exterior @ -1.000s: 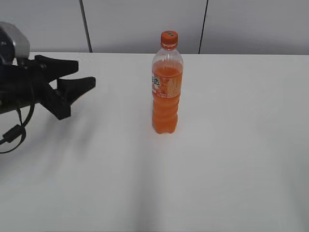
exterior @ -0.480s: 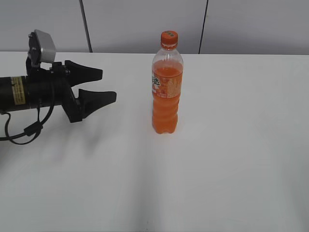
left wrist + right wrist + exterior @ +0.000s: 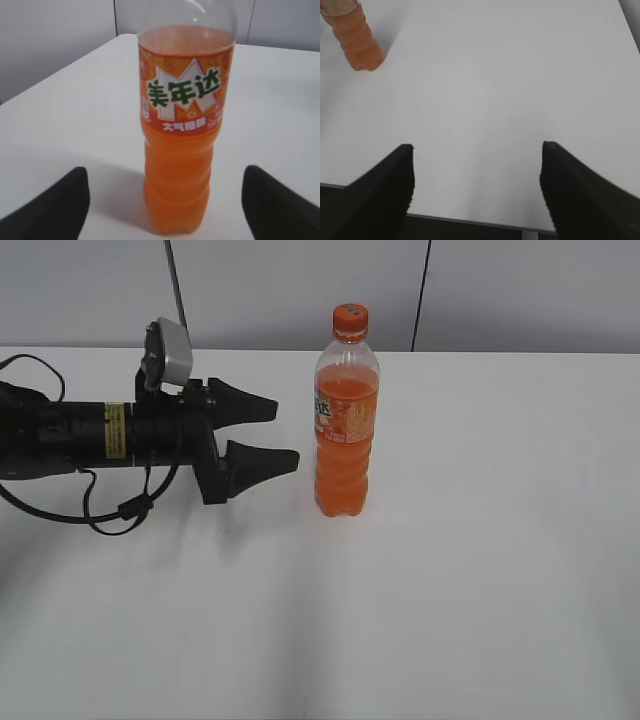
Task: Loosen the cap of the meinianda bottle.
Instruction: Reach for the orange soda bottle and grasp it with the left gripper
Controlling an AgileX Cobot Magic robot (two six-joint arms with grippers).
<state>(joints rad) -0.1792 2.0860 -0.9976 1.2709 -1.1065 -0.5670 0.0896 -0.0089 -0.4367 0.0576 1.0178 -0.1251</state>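
The meinianda bottle (image 3: pixel 346 430) stands upright near the middle of the white table, with orange drink, an orange label and a ribbed lower body. Its orange cap (image 3: pixel 350 317) sits on top. My left gripper (image 3: pixel 285 432) is open, held level just left of the bottle and pointing at it, not touching. In the left wrist view the bottle (image 3: pixel 182 150) stands centred ahead of the open gripper (image 3: pixel 165 192); the cap is cut off at the top. My right gripper (image 3: pixel 476 170) is open and empty near the table's front edge; the bottle's base (image 3: pixel 357 42) shows far left.
The white table (image 3: pixel 480 570) lies around the bottle. A grey panelled wall (image 3: pixel 300 290) runs behind the far edge. The left arm's cable (image 3: pixel 100 520) hangs under its black forearm. The table's front edge (image 3: pixel 470 220) shows in the right wrist view.
My left arm has moved right across the table toward the bottle, its jaws open throughout. The bottle has not moved.
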